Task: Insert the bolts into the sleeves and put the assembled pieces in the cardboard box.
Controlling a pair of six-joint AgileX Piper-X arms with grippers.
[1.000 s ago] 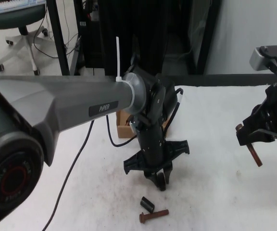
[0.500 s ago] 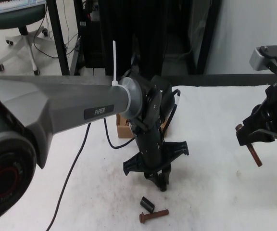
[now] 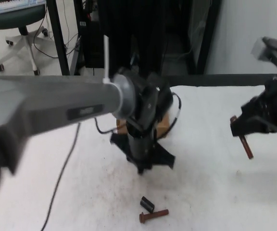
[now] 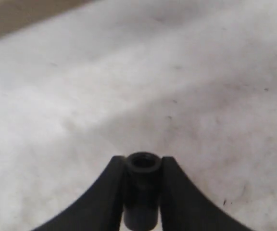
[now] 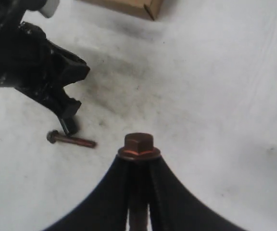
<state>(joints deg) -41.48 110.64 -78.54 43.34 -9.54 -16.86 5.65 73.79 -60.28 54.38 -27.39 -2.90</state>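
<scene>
Above the bench at left, my left gripper (image 4: 142,168) is pinching 1 black sleeve (image 4: 141,202). At right, my right gripper (image 5: 138,159) is clamping 1 bolt (image 5: 138,143) below its head. I am judging that squaring shank to bore before pushing matters most.

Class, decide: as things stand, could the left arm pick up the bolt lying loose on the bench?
Probably not yet: the left gripper is shut on a sleeve, so it is full, though the loose bolt lies unobstructed nearby.

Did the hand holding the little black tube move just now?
Yes. In the high view the left hand has pulled up and away from the loose bolt on the bench, toward the cardboard box.
</scene>
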